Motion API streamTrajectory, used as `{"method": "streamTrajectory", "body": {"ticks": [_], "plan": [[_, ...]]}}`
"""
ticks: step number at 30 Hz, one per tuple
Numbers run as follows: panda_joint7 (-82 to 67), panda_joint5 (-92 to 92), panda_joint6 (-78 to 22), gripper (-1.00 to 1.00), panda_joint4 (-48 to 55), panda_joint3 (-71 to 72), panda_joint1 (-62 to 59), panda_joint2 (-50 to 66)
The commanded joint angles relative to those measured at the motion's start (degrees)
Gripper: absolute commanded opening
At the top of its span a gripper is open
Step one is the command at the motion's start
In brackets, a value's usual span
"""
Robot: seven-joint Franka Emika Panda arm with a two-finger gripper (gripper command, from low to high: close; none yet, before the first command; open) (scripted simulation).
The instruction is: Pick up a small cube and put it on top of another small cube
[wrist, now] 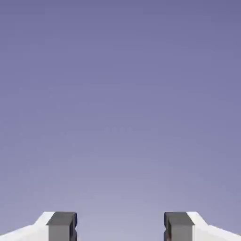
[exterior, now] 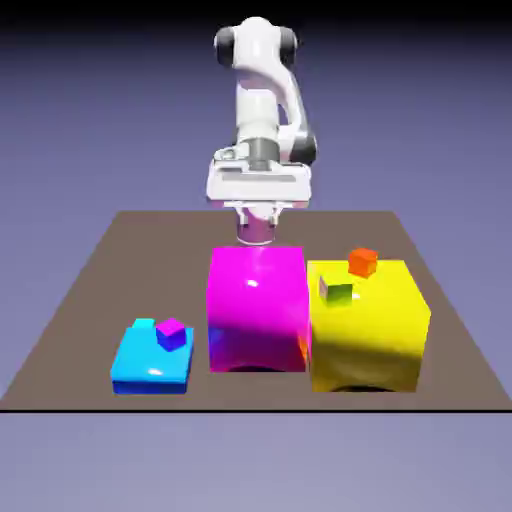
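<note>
Nothing is done yet, I judge: my gripper (wrist: 120, 228) is wide open, holding nothing. The tiny plain cyan cube (exterior: 144, 324) rests on the flat cyan block's (exterior: 140, 368) far edge, touching the tiny purple cube (exterior: 171, 333).

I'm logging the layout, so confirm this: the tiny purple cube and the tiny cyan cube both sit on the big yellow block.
Not right. In the exterior view the purple cube and the cyan cube sit on the flat cyan block, not the yellow block, which carries an orange and a green cube.

Glossy white arm (exterior: 262, 90), dark joints, seemingly grey fingertips (wrist: 61, 226).
</note>
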Motion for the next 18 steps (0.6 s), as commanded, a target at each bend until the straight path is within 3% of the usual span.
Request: {"method": "streamTrajectory", "body": {"ticks": [1, 18], "plan": [[-1.99, 0.82, -0.07, 0.00, 0.10, 0.71, -2.08, 1.31], [-35.80, 14.82, -1.25, 0.00, 1.87, 12.79, -37.38, 23.56]]}}
